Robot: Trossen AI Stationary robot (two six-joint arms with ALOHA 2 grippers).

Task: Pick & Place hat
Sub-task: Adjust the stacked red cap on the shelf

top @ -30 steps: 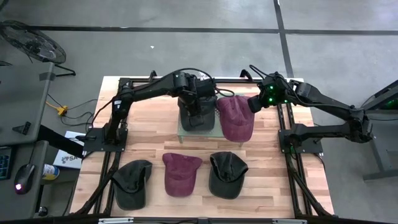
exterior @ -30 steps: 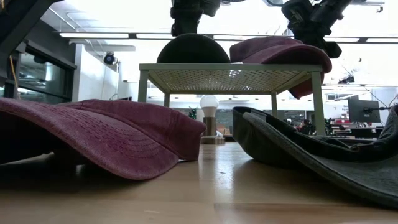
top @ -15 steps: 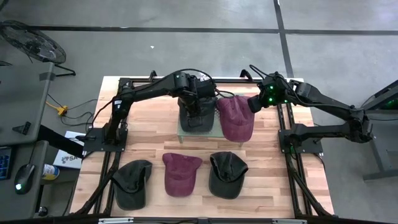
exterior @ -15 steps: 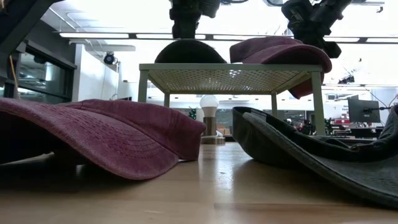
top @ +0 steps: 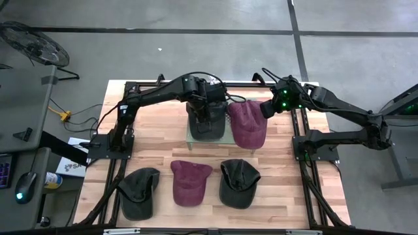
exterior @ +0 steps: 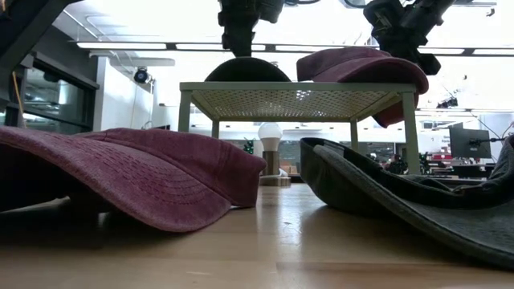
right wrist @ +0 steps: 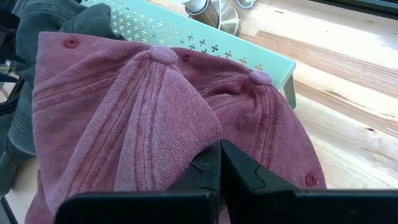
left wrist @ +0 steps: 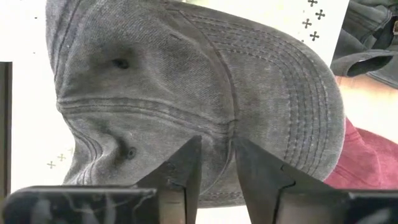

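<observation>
A small pale green rack point(top: 191, 138) stands at the far middle of the wooden worktop point(top: 274, 196). Two hats sit on top of it, side by side. The dark grey hat point(top: 206, 122) is on the left. The dark red hat point(top: 247, 124) is on the right, and its brim hangs over the near edge of the rack.

The left tool point(left wrist: 216, 163) is right above the grey hat. Its two fingers point(left wrist: 186, 168) stand a little apart, with a thin gap between them, and no cloth is caught in the gap. So it looks like it has let go of the grey hat.

The right tool point(right wrist: 219, 165) is clenched on the dark red hat. A fold of red cloth is pinched between its fingers.

Three more hats wait at the near side of the worktop: a dark hat on the left point(top: 138, 192), a red hat in the middle point(top: 189, 182) and a dark hat on the right point(top: 238, 183).

What could go wrong? The red hat sticks out past the rack, so it could slide off when the right tool lets go. If the right tool pulls on its fold, it could drag the red hat into the grey one. The left fingers are very close to the grey hat. If they snag the cloth when they lift, the hat could tip off the rack.
</observation>
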